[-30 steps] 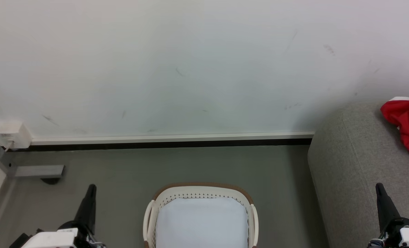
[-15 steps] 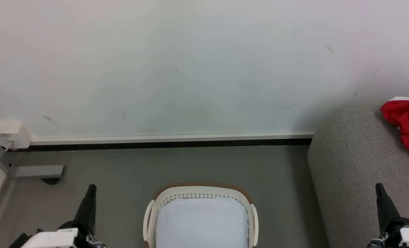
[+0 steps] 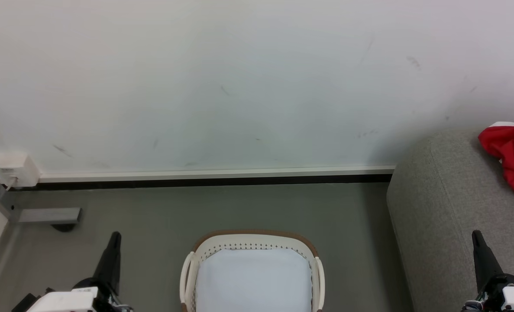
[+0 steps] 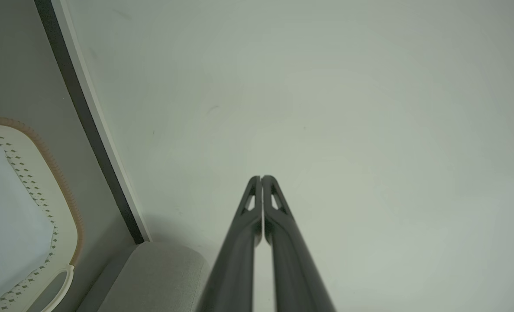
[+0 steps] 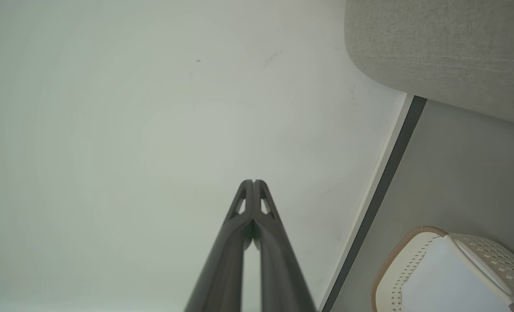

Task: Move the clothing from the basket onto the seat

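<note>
A: Entry. The clothing (image 3: 509,158) is a red heap with a white edge. It lies on top of the seat (image 3: 447,203), close to the seat's wall-side edge.
B: Noted. And the basket (image 3: 253,239)?
A: It stands upright on the floor (image 3: 174,208), left of the seat's rounded end and apart from it. Its pale flat bottom shows.
B: State of the left gripper (image 4: 261,177)?
A: Its jaws are pressed together tip to tip and hold nothing. It points at the wall (image 3: 239,86), to the left of the basket.
B: And the right gripper (image 5: 253,181)?
A: The same: jaws pressed together, holding nothing, aimed at the wall. In the head view it is seen against the seat's near part.
</note>
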`<state>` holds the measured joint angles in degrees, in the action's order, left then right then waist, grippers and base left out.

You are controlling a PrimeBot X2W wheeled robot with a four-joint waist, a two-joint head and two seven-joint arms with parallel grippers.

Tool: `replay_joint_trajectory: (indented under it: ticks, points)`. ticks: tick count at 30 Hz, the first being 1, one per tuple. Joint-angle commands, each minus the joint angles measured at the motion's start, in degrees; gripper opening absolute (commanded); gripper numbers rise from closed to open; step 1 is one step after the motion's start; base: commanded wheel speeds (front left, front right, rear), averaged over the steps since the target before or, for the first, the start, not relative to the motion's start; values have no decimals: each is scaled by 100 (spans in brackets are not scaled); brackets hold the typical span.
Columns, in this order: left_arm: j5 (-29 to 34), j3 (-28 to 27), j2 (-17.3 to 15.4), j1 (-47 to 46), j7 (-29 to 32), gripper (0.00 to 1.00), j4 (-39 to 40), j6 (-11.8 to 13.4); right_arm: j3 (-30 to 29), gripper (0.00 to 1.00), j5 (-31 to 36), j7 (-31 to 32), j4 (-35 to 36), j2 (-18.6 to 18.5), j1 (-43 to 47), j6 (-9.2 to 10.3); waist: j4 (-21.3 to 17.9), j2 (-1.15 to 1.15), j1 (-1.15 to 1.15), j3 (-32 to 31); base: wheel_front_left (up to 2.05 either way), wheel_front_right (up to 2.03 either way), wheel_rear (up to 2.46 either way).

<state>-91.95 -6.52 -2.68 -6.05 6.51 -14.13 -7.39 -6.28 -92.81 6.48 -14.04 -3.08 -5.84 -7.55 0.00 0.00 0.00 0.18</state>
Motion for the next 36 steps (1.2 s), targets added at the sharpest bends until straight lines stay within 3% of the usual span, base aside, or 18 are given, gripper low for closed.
replay_joint_trajectory:
  ticks: [1,36]
  points:
    - [-85,-12,-38,-48,24,0,17,-25,-26,0,40,1,17,2,-68,12,0,0,0,0,0,0,0]
    - [-86,-12,-38,-47,24,0,18,-25,-36,0,55,14,16,11,-70,12,0,0,0,0,0,0,0]
